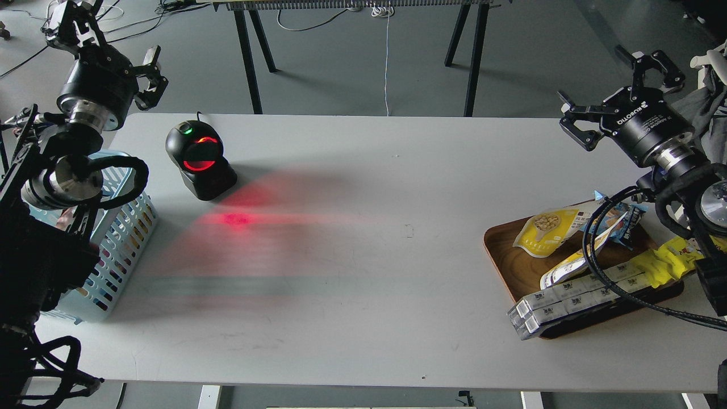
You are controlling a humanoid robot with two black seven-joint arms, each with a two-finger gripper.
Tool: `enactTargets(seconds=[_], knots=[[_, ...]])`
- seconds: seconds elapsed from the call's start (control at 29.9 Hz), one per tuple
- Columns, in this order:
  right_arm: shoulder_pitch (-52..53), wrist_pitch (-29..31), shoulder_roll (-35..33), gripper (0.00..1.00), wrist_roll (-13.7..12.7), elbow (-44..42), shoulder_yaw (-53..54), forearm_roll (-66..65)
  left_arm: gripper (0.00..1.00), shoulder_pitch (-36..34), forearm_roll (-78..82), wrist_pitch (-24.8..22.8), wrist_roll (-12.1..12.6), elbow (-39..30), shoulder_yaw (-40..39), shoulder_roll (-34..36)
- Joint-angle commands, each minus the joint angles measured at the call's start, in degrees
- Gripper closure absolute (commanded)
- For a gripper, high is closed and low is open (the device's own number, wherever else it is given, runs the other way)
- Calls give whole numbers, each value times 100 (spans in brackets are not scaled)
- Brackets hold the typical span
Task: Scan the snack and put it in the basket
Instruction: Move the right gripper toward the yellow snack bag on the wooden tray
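Note:
The snack (546, 229), a yellow pouch with pale beans on its front, lies flat at the back of a brown wooden tray (502, 250) on the right of the table. My right gripper (616, 92) hovers above and behind the tray, open and empty, well clear of the pouch. The light blue slotted basket (122, 241) stands at the table's left edge, partly hidden by my left arm. My left gripper (111, 51) is raised above the table's far left corner, open, holding nothing.
A black barcode scanner (199, 159) stands at the back left, casting a red patch (235, 218) on the table. The tray also holds a white-and-yellow pouch (571, 268), a blue packet (627, 222), a yellow cartoon packet (670, 262) and a strip of white boxes (568, 301).

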Motion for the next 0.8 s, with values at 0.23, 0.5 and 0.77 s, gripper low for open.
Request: enactTargets(seconds=[0.23, 0.5, 0.77], knots=[[152, 4, 39, 1, 2, -205, -92, 0, 0, -47, 0, -8, -24, -4, -7, -14], [328, -5, -49, 1, -59, -451, -154, 0, 0, -214, -44, -8, -24, 163, -78, 100], [951, 47, -76, 1, -95, -1110, -610, -53, 0, -223, -167, -34, -7, 84, -78, 135]])
